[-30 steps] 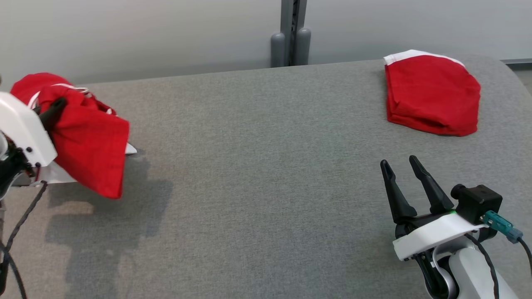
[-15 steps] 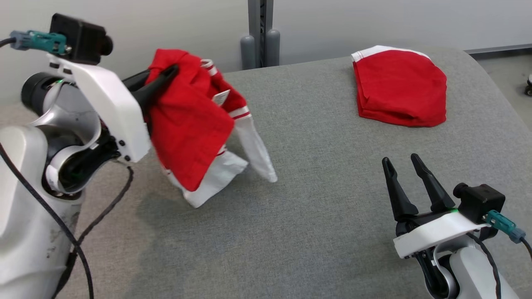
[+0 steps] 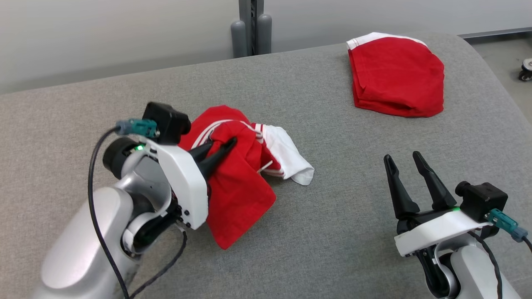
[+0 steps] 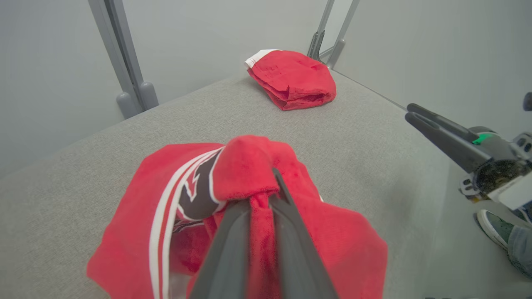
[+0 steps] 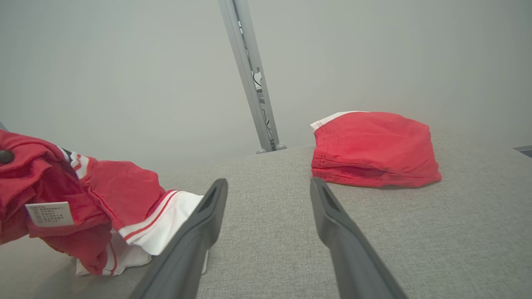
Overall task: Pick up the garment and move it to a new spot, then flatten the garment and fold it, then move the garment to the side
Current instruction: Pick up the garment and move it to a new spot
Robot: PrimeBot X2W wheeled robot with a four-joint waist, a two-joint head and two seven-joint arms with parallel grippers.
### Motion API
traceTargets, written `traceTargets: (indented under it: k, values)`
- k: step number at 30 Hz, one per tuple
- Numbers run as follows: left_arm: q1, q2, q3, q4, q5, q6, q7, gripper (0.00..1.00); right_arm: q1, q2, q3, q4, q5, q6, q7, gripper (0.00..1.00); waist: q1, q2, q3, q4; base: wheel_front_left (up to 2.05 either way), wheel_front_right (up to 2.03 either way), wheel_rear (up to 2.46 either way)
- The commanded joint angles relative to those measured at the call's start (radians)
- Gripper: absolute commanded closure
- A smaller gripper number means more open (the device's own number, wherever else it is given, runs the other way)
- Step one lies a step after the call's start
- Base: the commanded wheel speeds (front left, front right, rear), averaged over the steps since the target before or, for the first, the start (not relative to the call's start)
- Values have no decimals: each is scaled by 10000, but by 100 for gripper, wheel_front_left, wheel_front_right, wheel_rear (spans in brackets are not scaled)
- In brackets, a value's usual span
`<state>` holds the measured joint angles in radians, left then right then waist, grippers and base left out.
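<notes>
Two red pieces of clothing are on a wide table [image 3: 332,199] covered in coarse grey cloth, its far right corner rounded. The garment [image 3: 237,187] is a crumpled red top with white stripes and a white sleeve. It sits left of the middle of the table, bunched around the left gripper [image 3: 222,143]. The left wrist view shows that gripper's [image 4: 262,195] jaws clenched on a fold of the red cloth, which bulges up over the fingertips. The white sleeve end lies on the grey cloth to the right of the bunch, and a red corner hangs down toward the near edge. From the right wrist view, a small white label [image 5: 49,214] shows on the garment [image 5: 120,191].

The folded garment [image 3: 397,74], red with a white band along its far edge, lies flat near the far right corner, well apart from the first.

The right gripper [image 3: 402,157] hovers over the near right part of the table, jaws spread and nothing between them, fingers pointing toward the folded garment [image 5: 374,149].

Behind the table stands a plain pale grey wall [image 3: 104,33]. A grey metal post [image 3: 248,25] with two rounded stubs at its foot rises just past the far edge. At the far right is a strip of grey floor [image 3: 498,54] with a small wheel [image 3: 525,69]. A shoe [image 4: 494,226] shows at the lower right of the left wrist view.
</notes>
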<state>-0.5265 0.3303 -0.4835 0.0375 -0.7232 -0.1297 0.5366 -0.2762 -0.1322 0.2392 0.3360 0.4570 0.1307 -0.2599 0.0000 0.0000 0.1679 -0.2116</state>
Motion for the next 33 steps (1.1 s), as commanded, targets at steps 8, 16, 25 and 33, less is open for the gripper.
traceTargets:
  k: [8, 16, 25, 33]
  values:
    - [757, -730, -1149, 1418, 125, -13, -1973, 100, 26, -242, 90, 85, -24, 3, -46, 0, 0, 0, 25, 282, 0, 0, 0]
    - [723, -1181, -2202, 3237, 412, -13, -3316, 66, 60, -394, 263, 210, -15, 3, -46, 0, 0, 0, -103, 599, 0, 0, 0]
    - [429, -963, -2273, 3410, 621, -10, -4557, 0, 202, -493, 284, 258, 7, 3, -46, 0, 0, 0, -266, 931, 0, 0, 0]
    - [774, -286, -1654, 2336, 753, 655, -5192, 0, 326, -482, 134, 138, -68, 3, -46, 0, 0, 0, -370, 1251, 0, 0, 0]
